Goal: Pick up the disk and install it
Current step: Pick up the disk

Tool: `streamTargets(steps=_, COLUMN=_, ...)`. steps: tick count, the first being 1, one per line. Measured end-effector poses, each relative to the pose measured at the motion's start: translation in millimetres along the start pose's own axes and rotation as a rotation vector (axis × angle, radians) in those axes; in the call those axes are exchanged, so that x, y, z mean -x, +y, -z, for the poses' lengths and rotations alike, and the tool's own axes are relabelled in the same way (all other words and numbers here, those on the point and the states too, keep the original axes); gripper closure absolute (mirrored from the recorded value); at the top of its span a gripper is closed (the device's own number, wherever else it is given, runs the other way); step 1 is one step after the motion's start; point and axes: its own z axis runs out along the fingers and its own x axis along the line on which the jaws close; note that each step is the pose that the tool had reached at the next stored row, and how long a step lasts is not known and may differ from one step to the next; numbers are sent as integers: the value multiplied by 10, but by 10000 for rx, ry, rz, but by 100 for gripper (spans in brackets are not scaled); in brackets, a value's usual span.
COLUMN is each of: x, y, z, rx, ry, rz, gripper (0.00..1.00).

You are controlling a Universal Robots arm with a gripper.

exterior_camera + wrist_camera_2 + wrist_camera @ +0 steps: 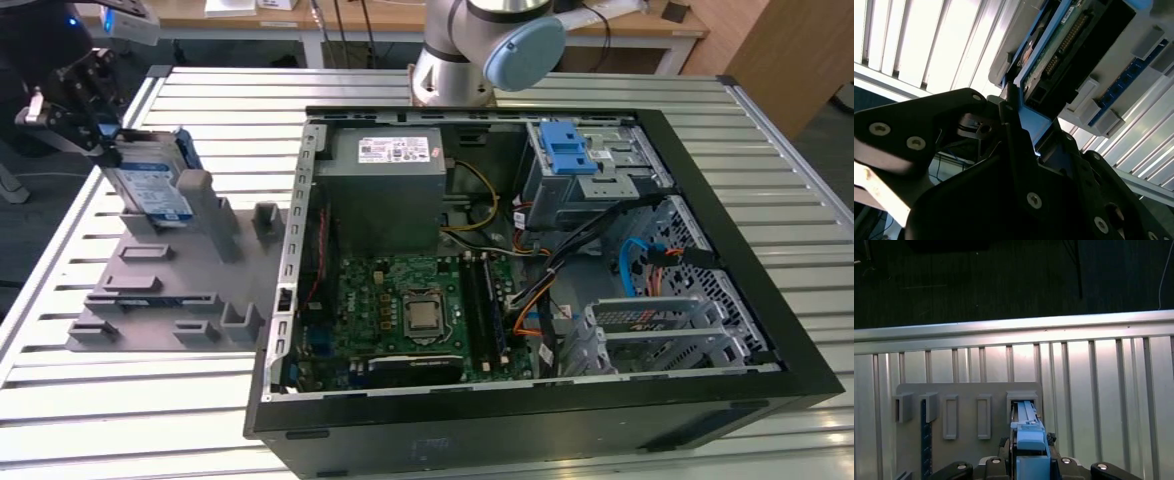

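**Fingers clenched on the disk's blue edge, drive standing in its tray slot**

The fingers (1013,134) look clamped onto the blue bracket that runs along the disk's (150,185) edge. In both wrist views the blue strip sits squeezed between the black jaws with no gap I can make out. The gripper (104,140) hangs at the far side of the slatted table (80,410), on the exterior view's left, right over the top of the drive.

The disk stands upright on edge in the grey tray (160,290), its lower end down in one of the upright slots. It is well apart from the open computer case (534,432), which lies on the exterior view's right.

From where I stand, this thing will handle as stiff and fairly heavy for its size: a metal slab that won't flex. Its flat faces look slick, and the bare circuit board (1064,37) and connector on the underside are not for squeezing. The plastic bracket along the narrow edges is the sensible place to grip. I'd expect knocks to be its weak point.
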Motion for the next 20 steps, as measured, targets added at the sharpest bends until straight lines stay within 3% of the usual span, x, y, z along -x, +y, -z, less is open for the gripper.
streamTargets(steps=20, x=-1, y=3, z=216, rx=0, ry=0, rz=0, gripper=64)
